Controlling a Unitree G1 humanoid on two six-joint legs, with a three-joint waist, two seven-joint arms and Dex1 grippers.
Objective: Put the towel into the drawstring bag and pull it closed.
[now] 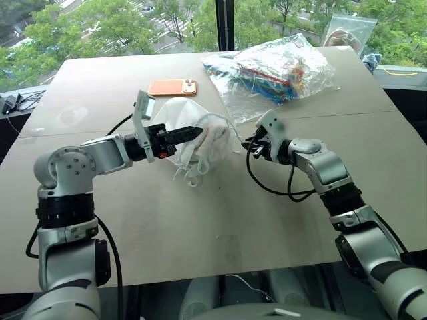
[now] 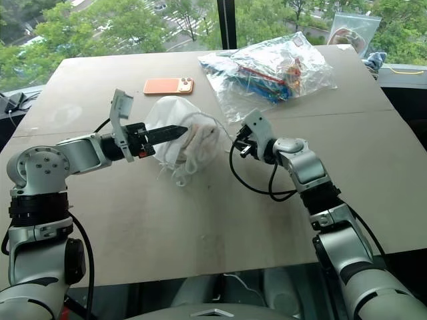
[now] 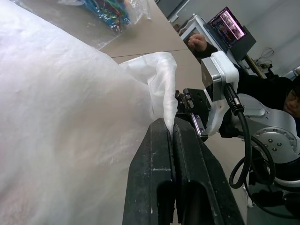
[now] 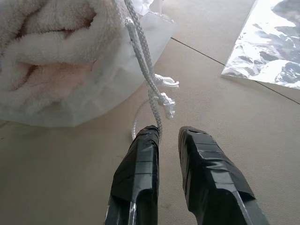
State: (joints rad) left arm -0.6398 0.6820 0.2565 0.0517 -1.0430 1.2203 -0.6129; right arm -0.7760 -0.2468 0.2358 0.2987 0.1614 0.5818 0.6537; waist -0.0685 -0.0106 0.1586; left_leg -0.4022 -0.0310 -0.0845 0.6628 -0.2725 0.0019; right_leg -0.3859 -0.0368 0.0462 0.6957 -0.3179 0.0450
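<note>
Drawstring bag [image 1: 183, 127] with the towel [image 4: 44, 51] inside, held up over the table [image 1: 200, 220].
Our left end effector [image 3: 169, 129] is clenched on the bag's thin rim; our right end effector [image 4: 168, 136] stands slightly parted at the cord [image 4: 149, 79], which we judge soft, light, and best gripped near its knot.

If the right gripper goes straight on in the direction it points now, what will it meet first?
Most likely the white cord hanging just ahead of the right gripper, whose jaws stand slightly apart. Behind it lies the open mouth of the drawstring bag with the towel inside. Depth is hard to judge.
</note>
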